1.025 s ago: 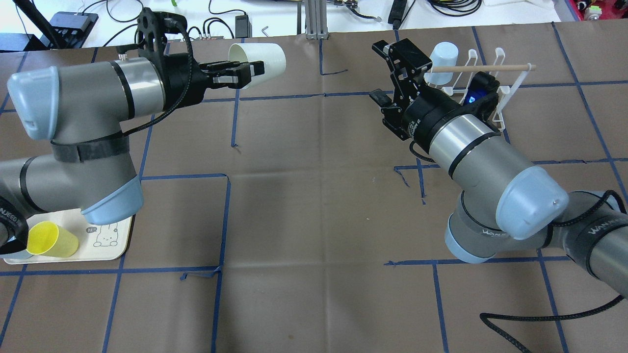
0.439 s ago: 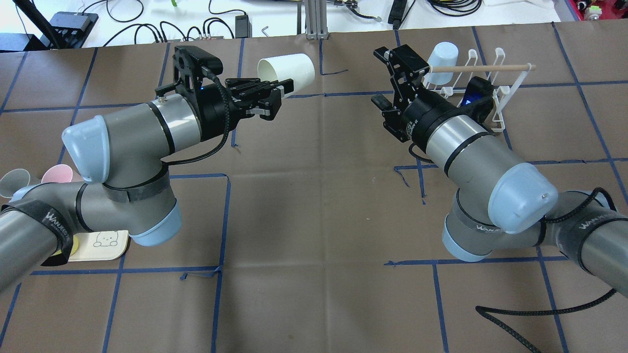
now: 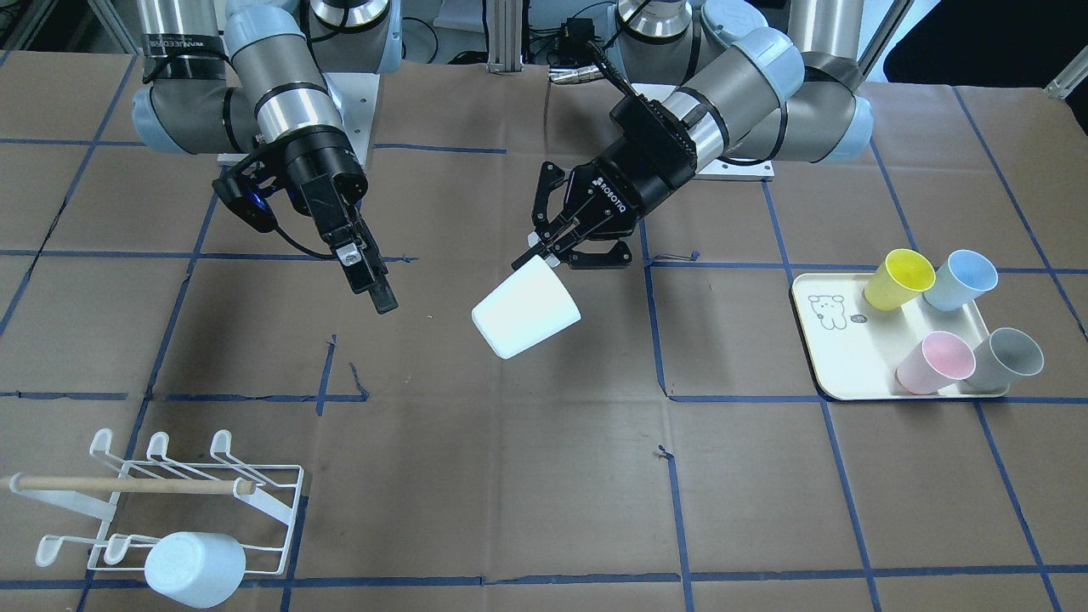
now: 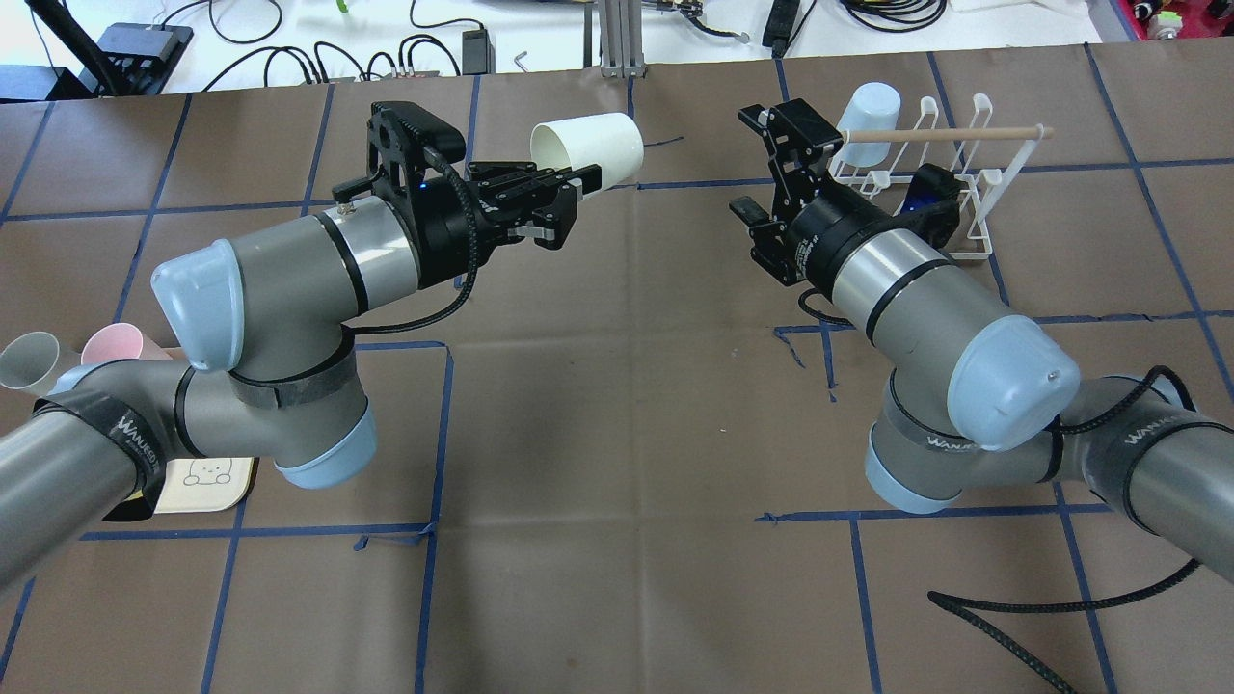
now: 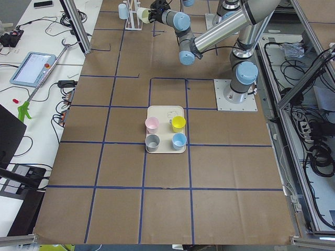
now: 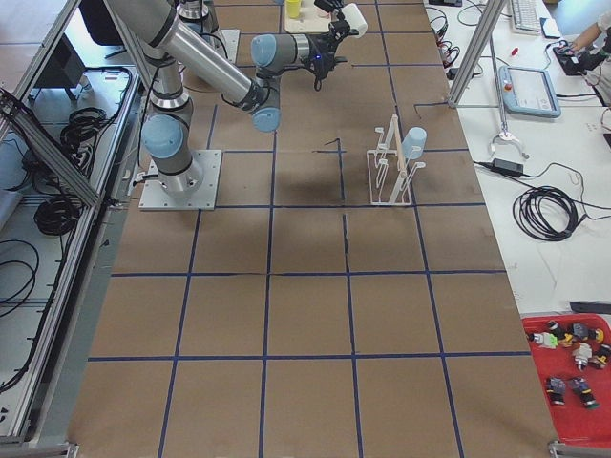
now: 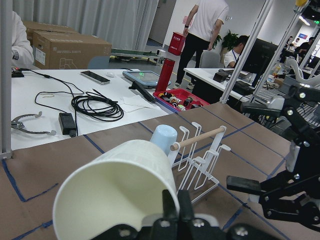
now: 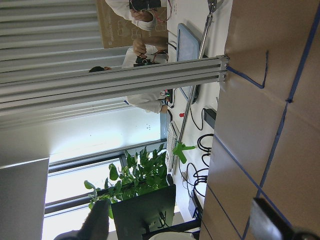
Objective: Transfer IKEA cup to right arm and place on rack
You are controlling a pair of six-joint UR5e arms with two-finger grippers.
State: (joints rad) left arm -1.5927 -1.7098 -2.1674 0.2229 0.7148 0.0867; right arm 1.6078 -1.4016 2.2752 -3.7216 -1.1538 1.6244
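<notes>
Overhead exterior: left gripper [image 4: 581, 180] is pinching the rim of the white IKEA cup [image 4: 590, 147], which is lying sideways beyond its fingertips, off the table. Right gripper [image 4: 748, 162] is hanging spread and empty, cup well apart, rack [image 3: 127, 484] behind its fingers.

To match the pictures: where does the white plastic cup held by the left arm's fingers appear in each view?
Front-facing: white plastic cup, centre.
Overhead: top, left of centre.
Exterior left: top edge, left of centre.
Exterior right: top edge, right of centre.
Left wrist: large, lower left.
Right wrist: just peeking in, bottom edge, centre.
Shared landmark, except right wrist: white wire rack with wooden dowel.
</notes>
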